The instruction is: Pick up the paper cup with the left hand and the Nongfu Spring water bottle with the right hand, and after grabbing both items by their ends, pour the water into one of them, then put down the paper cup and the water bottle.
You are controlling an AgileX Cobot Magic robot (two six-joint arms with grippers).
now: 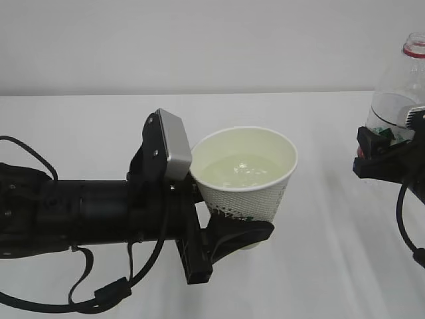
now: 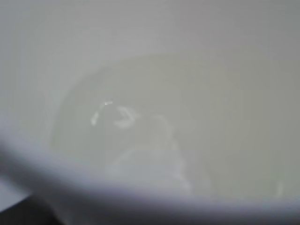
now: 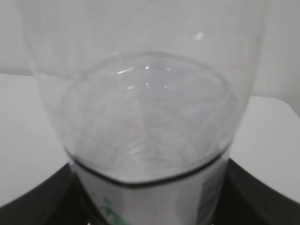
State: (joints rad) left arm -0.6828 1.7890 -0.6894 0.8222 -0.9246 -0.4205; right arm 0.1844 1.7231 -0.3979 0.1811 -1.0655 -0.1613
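L claw (image 1: 229, 229) holds paper cup (image 1: 247, 186) w/ water (image 1: 240, 169); R claw (image 1: 382, 149) apparently grips bottle (image 1: 398, 93).

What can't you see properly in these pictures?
- Exterior view: the Nongfu Spring water bottle is cut off by the right edge, and the right hand covers its label.
- Left wrist view: only the paper cup inside shows, blurred; the left hand itself is mostly out of frame.
- Right wrist view: the bottle fills the frame, blurred; its neck is cut off at the top.
- Exterior view: the cup's printed logo is partly hidden by the left hand.
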